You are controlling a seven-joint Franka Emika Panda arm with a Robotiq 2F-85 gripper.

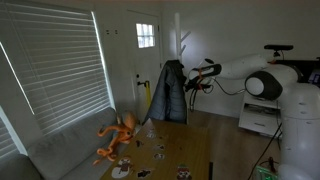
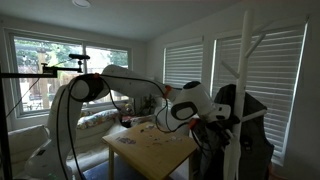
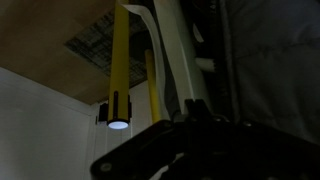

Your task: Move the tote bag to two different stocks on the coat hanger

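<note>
The white coat hanger stands by the door in an exterior view (image 1: 181,45) and in the foreground of an exterior view (image 2: 243,80), with short stocks (image 1: 187,38) near its top. A dark jacket (image 1: 172,92) hangs on it. My gripper (image 1: 197,84) is beside the jacket, well below the top stocks, and also shows against the pole (image 2: 207,124). In the wrist view the dark fingertips (image 3: 193,104) look pressed together. A pale strip (image 3: 168,50), perhaps the tote bag's strap or the pole, runs down to them. I cannot tell whether it is gripped. The bag's body is hidden.
A table (image 2: 160,148) with small items stands behind the arm. An orange octopus toy (image 1: 118,135) lies on the grey sofa under the blinds. A yellow-handled tool (image 3: 119,70) leans by the wall. A white drawer unit (image 1: 258,118) is next to the robot base.
</note>
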